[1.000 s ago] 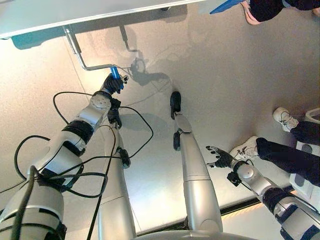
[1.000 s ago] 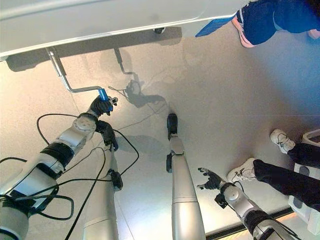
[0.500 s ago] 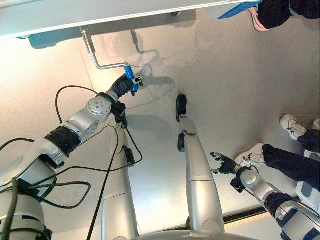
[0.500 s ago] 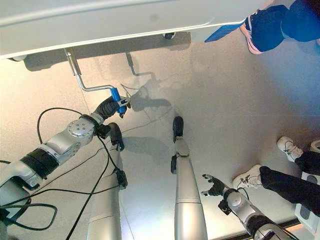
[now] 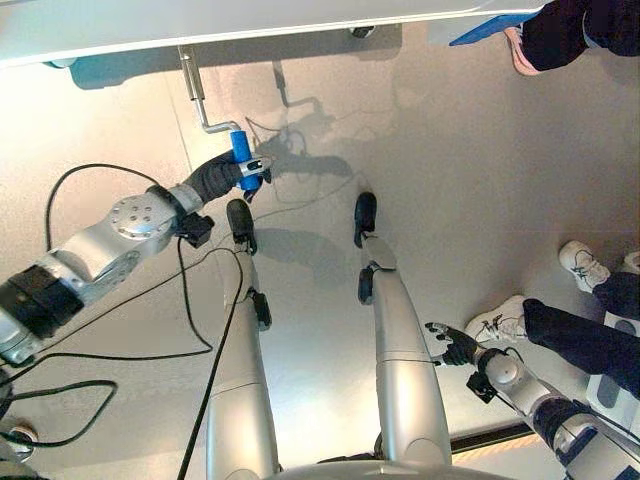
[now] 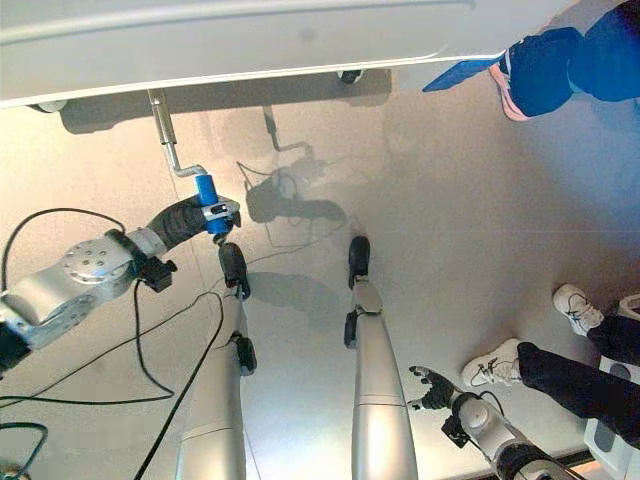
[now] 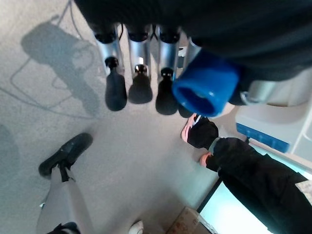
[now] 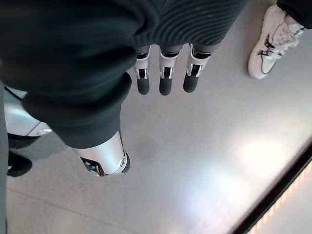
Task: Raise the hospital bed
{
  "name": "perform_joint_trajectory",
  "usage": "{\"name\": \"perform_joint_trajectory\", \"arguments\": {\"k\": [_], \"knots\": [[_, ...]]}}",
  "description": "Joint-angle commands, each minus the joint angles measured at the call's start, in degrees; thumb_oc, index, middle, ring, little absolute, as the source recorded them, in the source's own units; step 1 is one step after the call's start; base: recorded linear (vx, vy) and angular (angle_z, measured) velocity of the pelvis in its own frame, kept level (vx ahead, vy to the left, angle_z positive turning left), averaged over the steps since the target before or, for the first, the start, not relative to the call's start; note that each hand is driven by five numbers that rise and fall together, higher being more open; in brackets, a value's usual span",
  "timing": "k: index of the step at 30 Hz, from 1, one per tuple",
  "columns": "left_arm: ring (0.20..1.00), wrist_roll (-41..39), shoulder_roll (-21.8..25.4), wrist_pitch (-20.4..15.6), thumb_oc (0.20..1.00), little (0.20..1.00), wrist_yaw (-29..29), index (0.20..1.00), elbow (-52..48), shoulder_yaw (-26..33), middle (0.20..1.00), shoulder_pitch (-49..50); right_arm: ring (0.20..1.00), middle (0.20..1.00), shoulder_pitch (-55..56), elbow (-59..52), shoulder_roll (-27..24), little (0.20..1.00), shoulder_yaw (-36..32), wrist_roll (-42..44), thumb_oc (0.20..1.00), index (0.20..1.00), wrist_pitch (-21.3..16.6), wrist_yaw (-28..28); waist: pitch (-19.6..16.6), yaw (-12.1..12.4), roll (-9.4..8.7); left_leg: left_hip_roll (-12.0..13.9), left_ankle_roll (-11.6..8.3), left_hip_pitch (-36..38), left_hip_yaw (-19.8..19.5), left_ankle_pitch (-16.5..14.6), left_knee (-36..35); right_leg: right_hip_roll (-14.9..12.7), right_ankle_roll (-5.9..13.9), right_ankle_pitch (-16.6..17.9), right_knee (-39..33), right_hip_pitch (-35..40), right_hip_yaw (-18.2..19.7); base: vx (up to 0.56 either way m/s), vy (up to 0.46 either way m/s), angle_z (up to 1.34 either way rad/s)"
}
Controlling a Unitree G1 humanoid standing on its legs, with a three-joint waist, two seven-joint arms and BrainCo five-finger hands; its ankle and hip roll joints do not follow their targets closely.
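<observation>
The hospital bed's pale frame (image 5: pixel 250 18) runs along the top of the eye views. A bent metal crank (image 5: pixel 197 95) hangs from its underside and ends in a blue grip (image 5: pixel 240 152). My left hand (image 5: pixel 222 176) is curled round that blue grip (image 7: pixel 207 88), whose open end shows beside the fingers (image 7: pixel 140 87) in the left wrist view. My right hand (image 5: pixel 452 346) hangs low at the right, open, holding nothing, with its fingers (image 8: pixel 165 80) relaxed over bare floor.
A person stands at the right: white shoes (image 5: pixel 585 263) and dark trouser legs (image 5: pixel 585 335). Another person's pink shoe (image 6: pixel 527 75) and dark leg show at the top right, by a blue panel (image 5: pixel 490 26). Grey floor lies under the crank.
My left hand has swung the blue grip up, turning the crank; the offset arm now looks shorter. The right hand hangs much as before.
</observation>
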Motion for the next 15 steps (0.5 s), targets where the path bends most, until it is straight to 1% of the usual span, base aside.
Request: {"name": "perform_joint_trajectory", "arguments": {"k": [1, 2, 3, 6, 7, 8, 9, 10, 11, 12, 13, 14, 15], "knots": [[0.200, -0.2, 0.9, -11.0, 0.200, 0.200, -5.6, 0.200, -18.9, 9.4, 0.200, 0.2, 1.000, 1.000, 6.9, 0.9, -2.8, 1.000, -1.3, -1.3, 1.000, 1.000, -0.9, 1.3, -0.1, -0.9, 3.40, -0.3, 0.78, -0.5, -0.4, -8.1, 7.4, 4.7, 0.08, 5.6, -10.5, 4.1, -4.2, 0.01, 0.044, 0.05], [0.200, -0.2, 2.3, -10.9, 0.200, 0.200, -5.8, 0.200, -18.9, 12.3, 0.200, 3.5, 1.000, 1.000, 7.1, 1.1, -2.8, 1.000, -1.4, -1.5, 1.000, 1.000, -1.1, 1.7, -0.1, -0.3, 3.32, -0.4, 0.85, -0.4, -0.6, -8.1, 7.4, 4.4, 0.13, 5.6, -10.6, 4.5, -4.4, 0.01, 0.023, 0.05], [0.200, -0.2, 2.3, -10.8, 0.200, 0.200, -5.8, 0.200, -19.0, 12.8, 0.200, 4.0, 1.000, 1.000, 7.1, 1.1, -2.8, 1.000, -1.3, -1.5, 1.000, 1.000, -1.1, 1.7, -0.1, -0.4, 3.34, -0.4, 0.85, -0.4, -0.6, -8.1, 7.4, 4.4, 0.13, 5.6, -10.6, 4.5, -4.4, 0.01, 0.013, 0.08], [0.200, 0.0, 3.2, -11.4, 0.200, 0.200, -5.4, 0.200, -17.7, 18.0, 0.200, 9.4, 1.000, 1.000, 7.5, 0.9, -2.9, 1.000, -1.4, -1.6, 1.000, 1.000, -1.2, 2.3, -0.1, 0.2, 3.02, -0.6, 1.00, -0.2, -0.9, -8.2, 7.6, 4.2, 0.21, 5.6, -10.9, 5.2, -4.8, 0.01, 0.029, 0.05], [0.200, 0.4, 3.1, -11.7, 0.200, 0.200, -4.6, 0.200, -16.2, 21.4, 0.200, 12.6, 1.000, 1.000, 7.8, 0.9, -2.8, 1.000, -2.0, -1.6, 1.000, 1.000, -1.4, 2.4, -0.1, 0.9, 2.93, -0.9, 1.14, -0.3, -1.0, -8.2, 7.7, 3.8, 0.30, 5.6, -11.2, 5.7, -5.2, 0.01, 0.041, 0.01], [0.200, 0.5, 3.1, -11.6, 0.200, 0.200, -4.6, 0.200, -16.4, 22.0, 0.200, 13.2, 1.000, 1.000, 7.7, 0.9, -2.9, 1.000, -1.8, -1.6, 1.000, 1.000, -1.4, 2.4, -0.1, 0.7, 2.95, -0.9, 1.14, -0.3, -1.0, -8.2, 7.7, 3.8, 0.30, 5.6, -11.3, 5.7, -5.2, 0.00, 0.056, 0.03], [0.200, 1.3, 2.7, -12.0, 0.200, 0.200, -3.8, 0.200, -14.8, 25.7, 0.200, 16.7, 1.000, 1.000, 7.9, 1.1, -2.6, 1.000, -1.9, -1.8, 1.000, 1.000, -1.6, 2.5, -0.1, 1.2, 2.83, -1.0, 1.29, -0.4, -1.0, -8.3, 7.7, 3.7, 0.37, 5.7, -11.8, 6.1, -5.5, 0.00, 0.024, 0.04], [0.200, 1.3, 2.7, -11.9, 0.200, 0.200, -3.8, 0.200, -14.9, 26.1, 0.200, 17.1, 1.000, 1.000, 7.8, 1.1, -2.7, 1.000, -1.8, -1.8, 1.000, 1.000, -1.6, 2.5, -0.1, 1.1, 2.84, -1.0, 1.29, -0.4, -1.0, -8.3, 7.7, 3.7, 0.38, 5.7, -11.8, 6.1, -5.5, 0.00, 0.036, 0.06], [0.200, 2.0, 2.9, -11.9, 0.200, 0.200, -3.5, 0.200, -14.5, 28.3, 0.200, 19.5, 1.000, 1.000, 8.0, 0.8, -2.8, 1.000, -1.8, -1.9, 1.000, 1.000, -1.5, 2.7, -0.1, 1.3, 2.70, -1.1, 1.36, -0.4, -1.1, -8.3, 7.6, 3.6, 0.44, 5.8, -12.2, 6.4, -5.6, 0.01, 0.033, 0.08], [0.200, 2.6, 2.3, -11.9, 0.200, 0.200, -2.8, 0.200, -12.2, 30.8, 0.200, 22.5, 1.000, 1.000, 8.6, 0.3, -2.8, 1.000, -2.5, -2.0, 1.000, 1.000, -1.6, 2.7, -0.1, 2.1, 2.46, -1.2, 1.51, -0.6, -1.3, -8.3, 7.7, 3.4, 0.52, 5.9, -12.7, 6.7, -5.8, 0.01, 0.033, 0.06], [0.200, 2.7, 2.3, -11.9, 0.200, 0.200, -2.8, 0.200, -12.4, 31.7, 0.200, 23.5, 1.000, 1.000, 8.5, 0.3, -2.9, 1.000, -2.3, -2.0, 1.000, 1.000, -1.6, 2.7, -0.1, 1.8, 2.47, -1.2, 1.51, -0.6, -1.4, -8.3, 7.7, 3.4, 0.52, 5.9, -12.8, 6.7, -5.8, 0.02, 0.046, 0.04], [0.200, 3.8, 2.0, -11.6, 0.200, 0.200, -2.5, 0.200, -10.4, 34.0, 0.200, 26.6, 1.000, 1.000, 8.7, -0.6, -3.3, 1.000, -2.3, -2.0, 1.000, 1.000, -1.7, 3.0, -0.1, 2.1, 2.22, -1.3, 1.64, -0.7, -1.6, -8.4, 8.0, 3.2, 0.63, 6.0, -12.9, 7.0, -6.1, 0.00, 0.000, 0.00], [0.200, 3.8, 2.0, -11.6, 0.200, 0.200, -2.5, 0.200, -10.5, 34.2, 0.200, 26.8, 1.000, 1.000, 8.6, -0.6, -3.3, 1.000, -2.2, -2.0, 1.000, 1.000, -1.7, 3.0, -0.1, 2.0, 2.22, -1.3, 1.64, -0.7, -1.6, -8.4, 8.0, 3.2, 0.63, 6.0, -12.9, 7.0, -6.1, 0.01, 0.059, 0.03]]}}
